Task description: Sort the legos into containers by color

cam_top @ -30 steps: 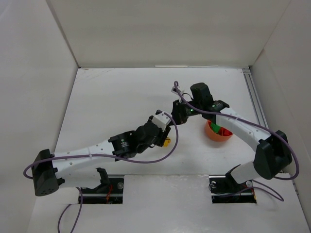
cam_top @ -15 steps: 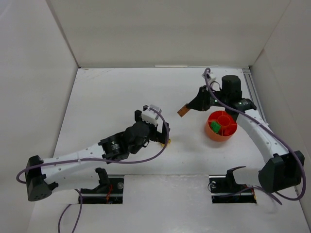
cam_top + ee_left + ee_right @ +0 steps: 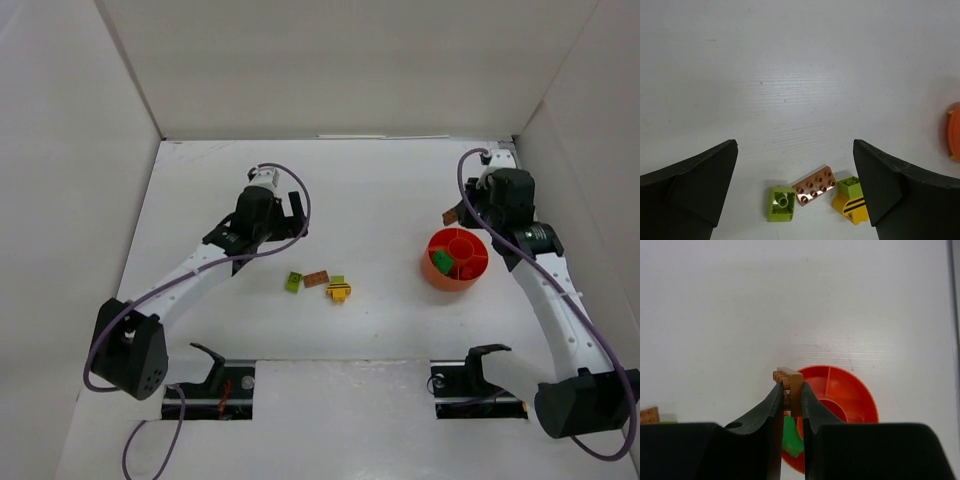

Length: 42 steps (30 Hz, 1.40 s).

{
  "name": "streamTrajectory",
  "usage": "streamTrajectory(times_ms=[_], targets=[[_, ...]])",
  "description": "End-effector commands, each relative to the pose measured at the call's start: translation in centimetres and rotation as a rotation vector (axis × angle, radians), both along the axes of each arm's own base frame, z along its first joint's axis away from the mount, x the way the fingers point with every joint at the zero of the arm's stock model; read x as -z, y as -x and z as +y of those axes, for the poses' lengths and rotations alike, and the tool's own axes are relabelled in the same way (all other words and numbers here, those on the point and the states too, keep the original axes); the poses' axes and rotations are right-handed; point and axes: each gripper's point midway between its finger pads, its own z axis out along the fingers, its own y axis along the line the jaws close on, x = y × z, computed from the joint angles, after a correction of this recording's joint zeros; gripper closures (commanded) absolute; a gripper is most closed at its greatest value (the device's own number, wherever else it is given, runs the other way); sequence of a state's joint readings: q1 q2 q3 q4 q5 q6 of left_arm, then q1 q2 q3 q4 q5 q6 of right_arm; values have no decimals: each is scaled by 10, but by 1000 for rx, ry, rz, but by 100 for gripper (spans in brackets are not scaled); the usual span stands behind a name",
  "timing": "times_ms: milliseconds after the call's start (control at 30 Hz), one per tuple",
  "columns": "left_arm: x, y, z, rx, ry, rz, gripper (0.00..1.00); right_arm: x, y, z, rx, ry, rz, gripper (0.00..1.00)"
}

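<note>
Right fingers (image 3: 774,407) pinch one held plate (image 3: 788,381), orange-brown, by the rim of the bowl (image 3: 857,390); left fingers (image 3: 695,180) are spread wide and empty.
Four loose legos lie clustered on the tabletop (image 3: 380,190): two lime bricks (image 3: 781,203), one brown plate (image 3: 814,186) and one yellow piece (image 3: 851,204). One green brick (image 3: 443,260) sits in a compartment of the single bowl. The left wrist view shows the yellow piece's black stripes, and the right wrist view shows the pinch.

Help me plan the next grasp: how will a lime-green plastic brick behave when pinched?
The lime-green plastic brick looks rigid and probably light. Flat-sided, it should slide rather than roll if nudged. Its smooth, small faces may slip from a loose pinch.
</note>
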<state>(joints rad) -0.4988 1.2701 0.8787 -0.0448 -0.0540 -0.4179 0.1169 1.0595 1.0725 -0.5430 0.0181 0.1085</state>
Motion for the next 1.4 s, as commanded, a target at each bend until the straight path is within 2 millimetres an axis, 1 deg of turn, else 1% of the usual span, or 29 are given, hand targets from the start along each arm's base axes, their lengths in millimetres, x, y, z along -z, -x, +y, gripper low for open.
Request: streamTrajectory(times_ms=[0,33,133,200,267,300,333,433,467,500,533,567,600,633,700,733,833,900,933,967,1000,1067,1100,1133,1167,1267,1300,1333,1367], targets=[[-26,-2,-25,151,49,-56,0,11,-3,-35,178,88,5,100],[-26,-3,-25,156,42,-59,0,14,-5,-38,192,99,14,100],[-22,-4,-23,160,16,-62,0,18,-8,-37,198,89,12,100],[-22,-5,-21,151,11,-64,0,28,-12,-37,196,95,42,100],[-11,-3,-20,156,-9,-40,0,33,-13,-39,212,99,59,100],[-7,-4,-20,157,-14,-30,0,40,-15,-38,211,103,78,100],[0,-4,-18,148,-29,-10,0,48,-15,-34,187,93,102,100],[14,-4,-18,143,-38,32,0,57,-22,-25,166,55,122,100],[14,-4,-18,143,-38,32,0,63,-22,-23,159,51,132,100],[19,-2,-18,138,-39,52,0,63,-22,-20,149,52,131,100],[19,-2,-18,138,-39,52,0,66,-23,-20,156,44,142,100],[24,0,-17,132,-37,67,0,66,-23,-21,164,49,141,100],[24,0,-17,126,-29,70,0,70,-21,-18,161,43,150,100],[31,3,-14,119,-43,88,0,70,-21,-18,161,43,150,100],[37,9,-11,112,-40,104,0,70,-21,-19,176,39,149,100],[38,11,-9,104,-44,102,0,74,-19,-16,166,42,159,100],[46,15,-5,85,-44,126,0,87,-14,-15,180,30,196,100],[50,17,-5,78,-40,138,0,91,-12,-12,177,27,214,100],[56,21,-3,78,-49,156,0,91,-12,-9,173,20,214,99],[52,21,-3,72,-37,151,0,95,-10,-9,173,22,223,98],[57,23,0,62,-49,159,0,95,-10,-9,173,22,223,95],[61,28,-4,74,-48,169,0,95,-10,-7,171,30,221,90],[65,29,-1,64,-59,174,0,95,-10,-4,161,31,221,88],[65,30,-3,58,-57,174,0,96,-8,-6,169,40,228,87],[67,34,-6,62,-58,187,0,96,-8,-3,160,41,228,84],[72,36,-3,37,-55,202,0,93,-7,-1,158,45,217,82],[73,38,-2,37,-60,210,0,89,-9,2,149,43,208,78],[78,41,0,36,-66,221,0,91,-6,2,149,46,218,76],[78,41,0,30,-58,224,0,91,-6,2,149,46,218,73]])
